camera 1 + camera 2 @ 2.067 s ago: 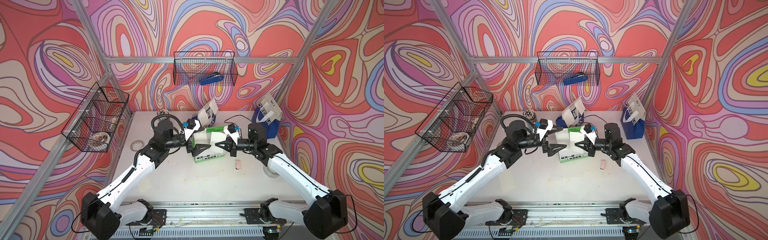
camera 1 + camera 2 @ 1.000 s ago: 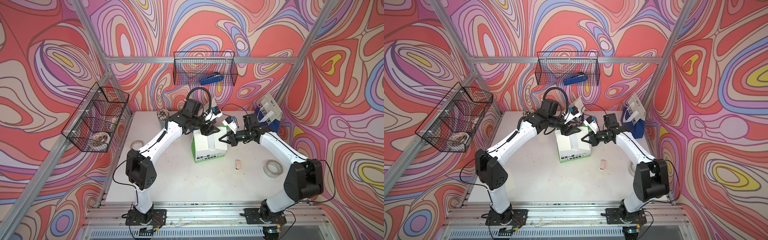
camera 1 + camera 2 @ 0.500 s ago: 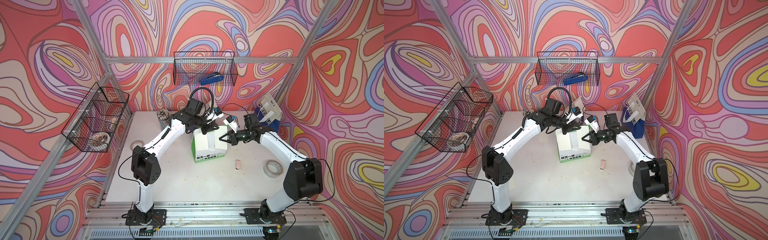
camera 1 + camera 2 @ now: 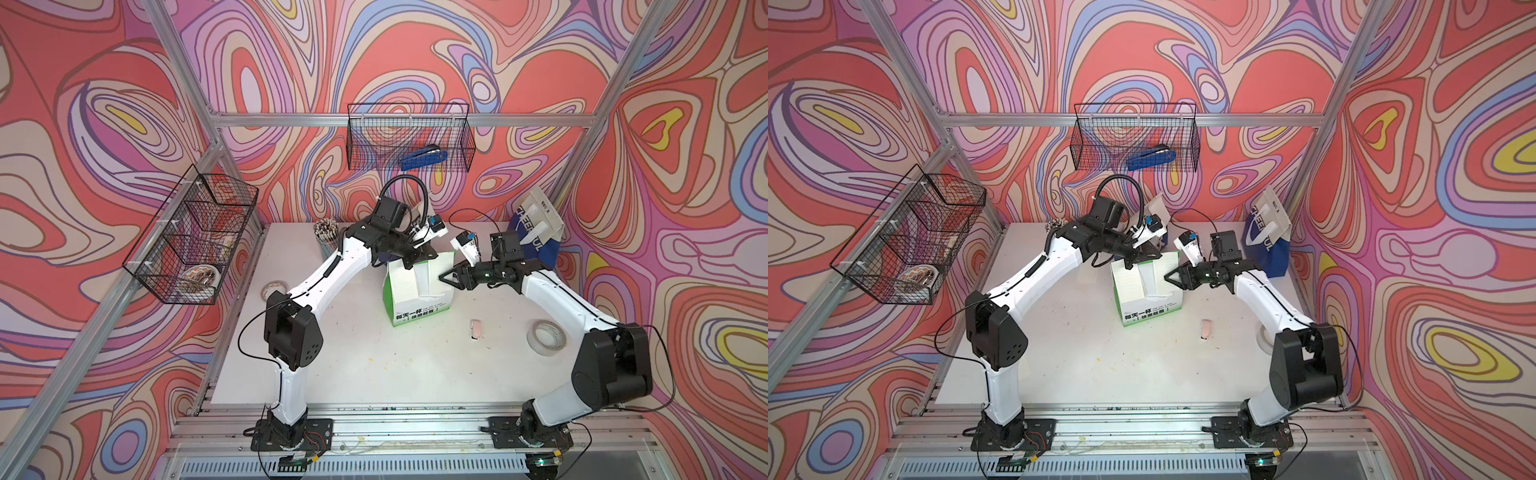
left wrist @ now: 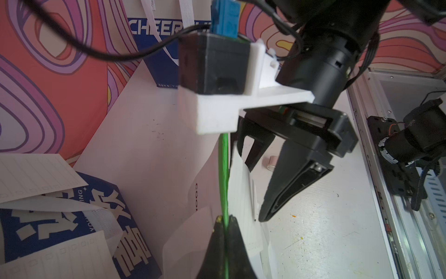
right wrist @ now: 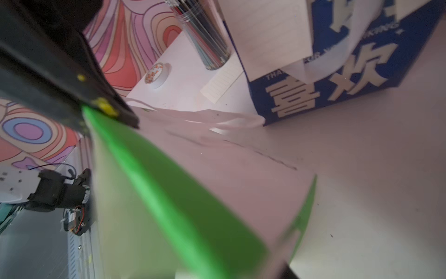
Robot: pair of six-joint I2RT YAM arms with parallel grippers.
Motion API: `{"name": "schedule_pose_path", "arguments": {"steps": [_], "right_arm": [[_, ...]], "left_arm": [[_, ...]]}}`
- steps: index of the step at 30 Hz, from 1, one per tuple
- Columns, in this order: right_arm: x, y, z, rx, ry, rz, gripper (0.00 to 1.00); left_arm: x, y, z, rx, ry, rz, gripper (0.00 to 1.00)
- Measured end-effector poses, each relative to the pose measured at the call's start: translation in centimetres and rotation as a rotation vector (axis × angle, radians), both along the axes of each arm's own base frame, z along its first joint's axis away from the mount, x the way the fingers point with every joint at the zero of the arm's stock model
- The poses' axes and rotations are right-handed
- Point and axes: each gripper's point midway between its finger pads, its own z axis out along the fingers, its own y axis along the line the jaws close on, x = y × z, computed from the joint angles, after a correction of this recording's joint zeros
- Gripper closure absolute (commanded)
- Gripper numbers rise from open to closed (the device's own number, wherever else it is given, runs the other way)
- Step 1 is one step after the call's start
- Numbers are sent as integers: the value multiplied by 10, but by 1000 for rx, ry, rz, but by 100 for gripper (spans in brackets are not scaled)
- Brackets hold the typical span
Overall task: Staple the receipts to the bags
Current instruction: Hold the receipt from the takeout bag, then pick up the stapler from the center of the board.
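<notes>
Two things have switched within the last second. Our left gripper point(image 5: 224, 233), which stood open at the top of the green-and-white paper carrier bag point(image 4: 401, 291), has now closed hard on the bag's green top edge. The left wrist view shows both tips pressed together over that rim. Our right gripper point(image 4: 445, 277), shut a moment ago at the bag's front face, has spread its jaws. It grips nothing now, and its tips sit just beside the thin white lined paper receipt point(image 4: 428, 274).

The bag stands upright on the white bench point(image 4: 374, 365), nearer the back edge than the front and about midway between the side edges. The receipt lies against its upper front face and reaches up to the rim. It looks as if the left tips pinch the slip together with the rim, but we cannot tell for certain.

We read this as a handover of the hold: the left arm keeps bag and slip in place, so the right arm is free. The blue stapler point(image 4: 424, 158) lies untouched in the black wire basket point(image 4: 357, 141) on the back wall. No staple is in yet, and fetching the stapler looks like our next job. If the slip is not truly pinched, it may slide off.
</notes>
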Motion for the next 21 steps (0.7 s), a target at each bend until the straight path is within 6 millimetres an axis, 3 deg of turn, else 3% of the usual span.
{"name": "schedule_pose_path", "arguments": {"steps": [3,7,9,11,14,18,21], "right_arm": [[1,-25,8,-36,-38,-192,2],[8,-75,26,-89,-31,-547,2],[6,-98,22,-125,7,-702,2],[1,-116,6,-163,81,-821,8],[-9,-127,-37,-225,247,-907,17],[-27,-126,-106,-346,488,-900,29],[-45,-119,-136,-377,610,-851,32]], "left_arm": [[1,0,0,1,-4,3,100],[1,0,0,-4,-10,3,100],[0,1,0,-7,-13,1,100],[-3,2,1,-12,-15,-3,100],[-8,4,3,-14,-17,-9,100],[-14,6,3,-10,-23,-22,100],[-20,11,3,-7,-24,-29,100]]}}
